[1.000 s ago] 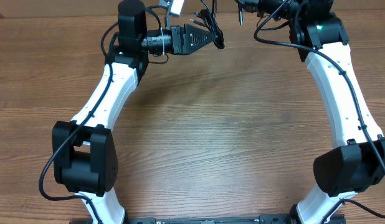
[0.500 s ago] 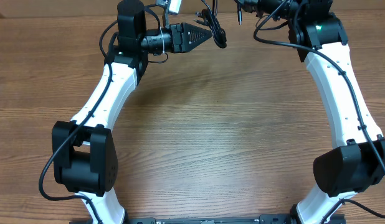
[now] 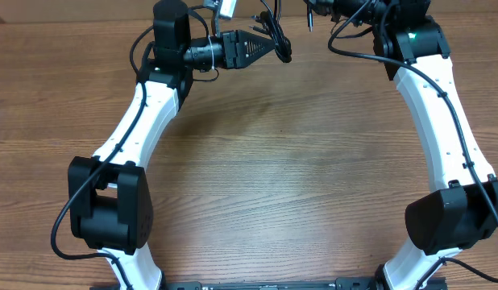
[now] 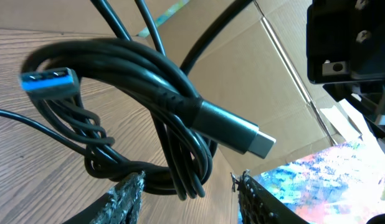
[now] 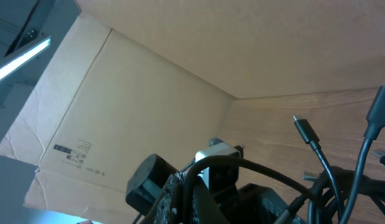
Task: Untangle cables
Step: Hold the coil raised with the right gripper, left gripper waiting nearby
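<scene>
Black cables point(image 4: 136, 81), tangled looped bundle, one blue plug point(image 4: 49, 81), one grey plug point(image 4: 233, 127)

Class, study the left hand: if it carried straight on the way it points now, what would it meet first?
The bundle of black cables. Its lower loops hang between the fingers of the left hand, so contact would probably come almost at once, though exact depth is hard to judge.

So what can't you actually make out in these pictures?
- Cable count: left wrist view, the cables overlap in one tangled bundle.
- Left claw grip: its fingertips run off the bottom edge.
- Right claw: overhead, cut off by the top edge; wrist view, wires cover it.
</scene>
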Controlling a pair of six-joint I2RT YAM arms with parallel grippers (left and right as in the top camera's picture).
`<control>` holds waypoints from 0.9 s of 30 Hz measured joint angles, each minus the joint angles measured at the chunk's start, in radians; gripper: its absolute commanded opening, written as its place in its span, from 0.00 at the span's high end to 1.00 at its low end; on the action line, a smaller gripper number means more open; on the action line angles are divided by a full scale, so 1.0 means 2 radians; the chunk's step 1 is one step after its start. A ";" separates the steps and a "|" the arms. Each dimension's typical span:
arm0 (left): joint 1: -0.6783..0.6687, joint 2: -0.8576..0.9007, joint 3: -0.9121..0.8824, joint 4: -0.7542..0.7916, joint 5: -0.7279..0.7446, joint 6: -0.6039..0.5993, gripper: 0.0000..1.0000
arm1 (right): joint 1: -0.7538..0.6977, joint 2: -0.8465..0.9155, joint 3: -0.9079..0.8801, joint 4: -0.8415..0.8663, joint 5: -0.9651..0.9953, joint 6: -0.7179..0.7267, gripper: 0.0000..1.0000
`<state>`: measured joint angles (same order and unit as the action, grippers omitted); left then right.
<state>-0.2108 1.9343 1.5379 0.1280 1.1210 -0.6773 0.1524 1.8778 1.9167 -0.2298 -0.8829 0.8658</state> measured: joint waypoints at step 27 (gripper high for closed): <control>-0.003 0.000 0.000 0.000 -0.027 0.000 0.50 | 0.002 0.000 0.000 0.010 0.059 0.120 0.96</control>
<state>-0.2165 1.9343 1.5379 0.1280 1.0672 -0.6773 0.1574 1.8778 1.9167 -0.2100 -0.7647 1.1049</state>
